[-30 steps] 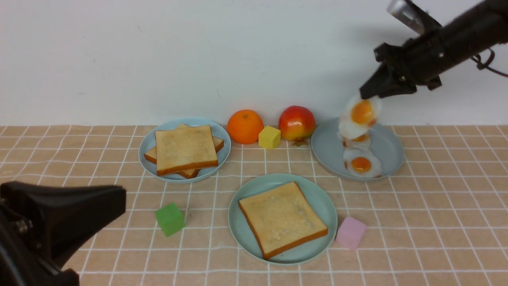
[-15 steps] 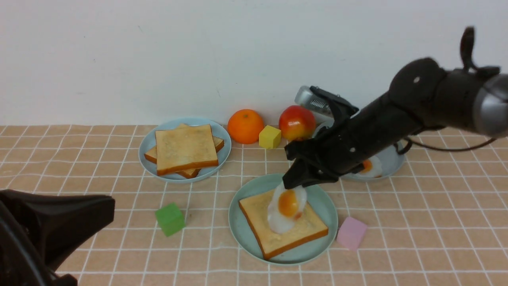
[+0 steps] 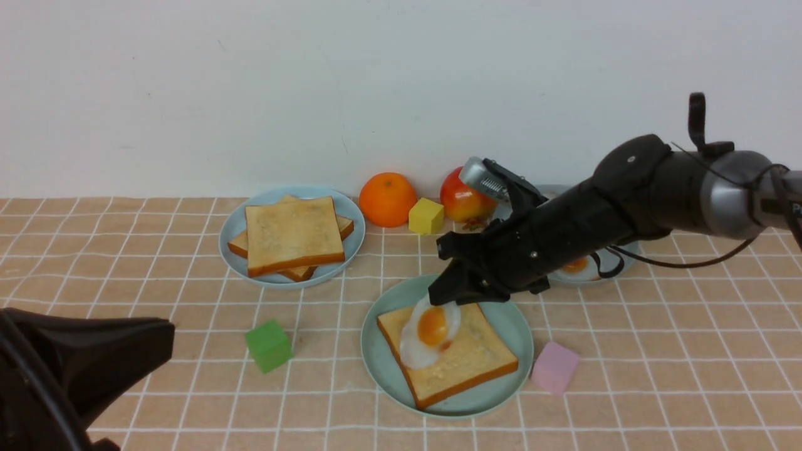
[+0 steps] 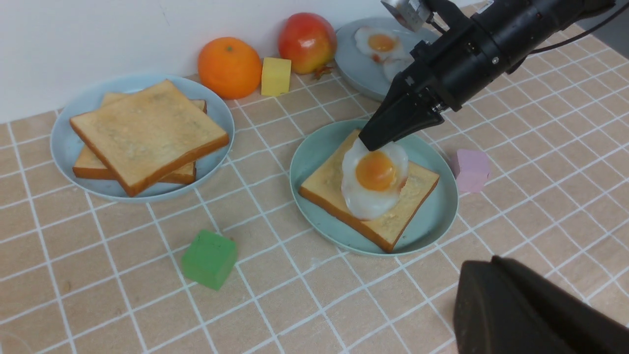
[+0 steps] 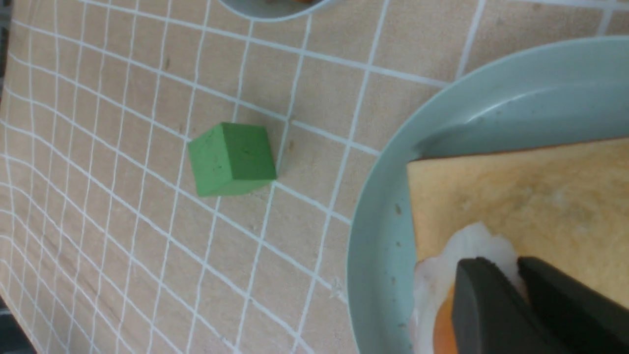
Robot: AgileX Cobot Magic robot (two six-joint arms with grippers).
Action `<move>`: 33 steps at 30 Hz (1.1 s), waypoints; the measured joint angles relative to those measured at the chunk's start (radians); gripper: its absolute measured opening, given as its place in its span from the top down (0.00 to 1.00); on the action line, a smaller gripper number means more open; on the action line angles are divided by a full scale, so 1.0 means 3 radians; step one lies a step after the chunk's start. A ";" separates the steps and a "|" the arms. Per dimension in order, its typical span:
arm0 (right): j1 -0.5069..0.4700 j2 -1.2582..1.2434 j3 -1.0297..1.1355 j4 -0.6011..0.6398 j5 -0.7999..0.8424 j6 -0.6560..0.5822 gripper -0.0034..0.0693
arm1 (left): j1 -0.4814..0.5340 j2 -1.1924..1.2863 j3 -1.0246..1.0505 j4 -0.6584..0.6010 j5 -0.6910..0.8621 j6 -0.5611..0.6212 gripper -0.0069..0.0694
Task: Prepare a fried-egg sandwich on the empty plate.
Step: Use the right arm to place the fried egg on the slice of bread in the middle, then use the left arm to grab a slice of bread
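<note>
Risk: the fried egg (image 3: 430, 334) sits off-centre, toward the left side of the toast slice (image 3: 467, 360). If I let go here it could lap over the crust onto the mint-green plate (image 3: 378, 369). The glossy white might also cling to a finger and drag. My right gripper (image 3: 442, 293) pinches the egg's far rim (jaws nearly together). The egg slopes down from my fingertips toward the near side, its lower edge seemingly touching the toast. Left gripper (image 3: 160, 341) is pressed shut, well apart.
</note>
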 joint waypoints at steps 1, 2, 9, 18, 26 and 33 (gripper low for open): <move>-0.0003 0.0000 0.0000 -0.0004 -0.0003 0.0000 0.85 | 0.0000 0.0000 0.0000 0.0000 0.0000 0.0000 0.92; -0.0006 0.0000 0.0000 -0.0008 -0.0003 0.0000 0.85 | 0.0000 0.0000 0.0000 -0.0001 0.0004 0.0000 0.92; -0.0017 0.0006 0.0000 -0.0172 -0.0033 0.0000 0.75 | 0.0000 0.0000 0.0000 -0.0013 0.0023 0.0000 0.92; -0.0380 -0.0530 0.0000 -0.0570 0.0073 0.0005 0.29 | 0.0000 0.0076 0.0000 -0.0082 0.0133 0.0000 0.91; -0.0565 -0.1879 0.0000 -0.1753 0.0921 0.0602 0.57 | 0.0000 0.0952 -0.0100 -0.0106 0.0136 0.0000 0.92; -0.0572 -0.2747 0.0001 -0.2369 0.1497 0.1027 0.94 | 0.0243 0.2048 -0.0740 -0.0376 0.0101 0.0658 0.93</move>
